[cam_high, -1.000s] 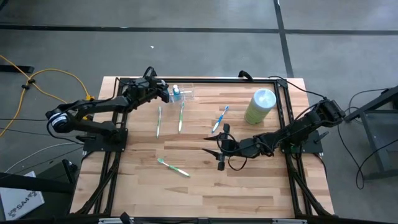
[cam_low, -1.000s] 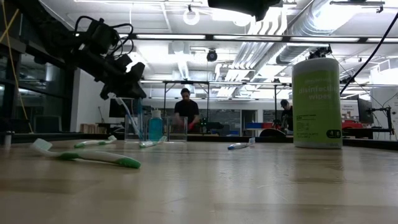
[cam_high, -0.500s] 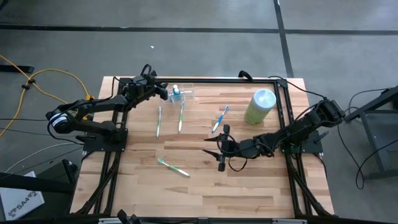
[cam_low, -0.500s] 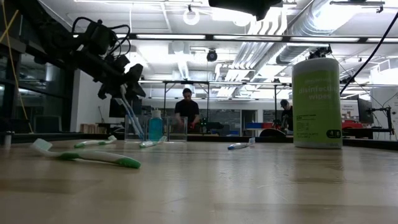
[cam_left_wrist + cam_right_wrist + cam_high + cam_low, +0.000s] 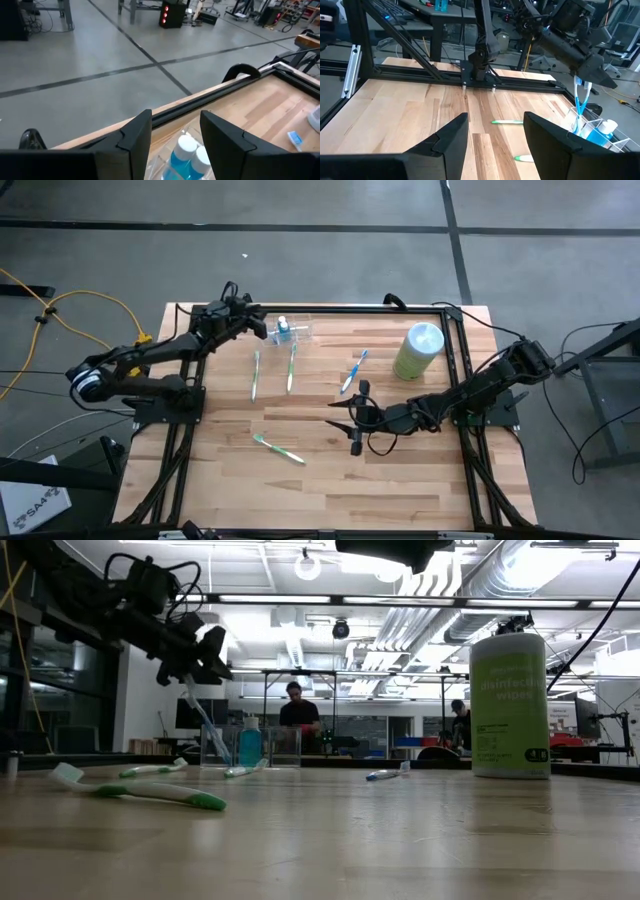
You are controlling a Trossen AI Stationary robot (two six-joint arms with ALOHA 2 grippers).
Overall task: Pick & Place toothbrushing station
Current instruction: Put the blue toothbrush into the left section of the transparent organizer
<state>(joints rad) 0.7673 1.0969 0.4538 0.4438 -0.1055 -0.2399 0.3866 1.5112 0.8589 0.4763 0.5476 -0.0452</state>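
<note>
**Wood planks, scattered brushes, and a clear holder at the far edge**

Pale wooden planks make up the surface (image 5: 330, 470), framed by a black metal rail. Nearest the front edge lies a green-and-white toothbrush (image 5: 279, 448), alone on the boards. Just beyond it, toward the middle, the right pincer (image 5: 350, 422) hangs well above the surface with its fingers spread apart and nothing between them. Past that lies a blue toothbrush (image 5: 354, 370), and to its left two more green-and-white brushes (image 5: 291, 366) lie side by side, roughly parallel, pointing toward the far rail. On the right side stands a light green canister of wipes (image 5: 418, 351) with a pale lid, upright and well apart from the brushes.

At the far edge sits the toothbrushing station (image 5: 292, 331), a small see-through holder just inside the rail, with a blue bottle (image 5: 249, 743) in it and a brush (image 5: 207, 722) leaning out of its left end. The left pincer (image 5: 262, 326) hangs just beside and above the holder; its fingers stand apart and grip nothing, the brush tip close below them.

Beyond the surface, grey concrete floor with dark seams runs out, a yellow cable (image 5: 60, 308) looping across it at the left. Farther back the room shows workbenches, ceiling ducts and strip lights, and a person (image 5: 294, 716) standing at a bench in the distance.
</note>
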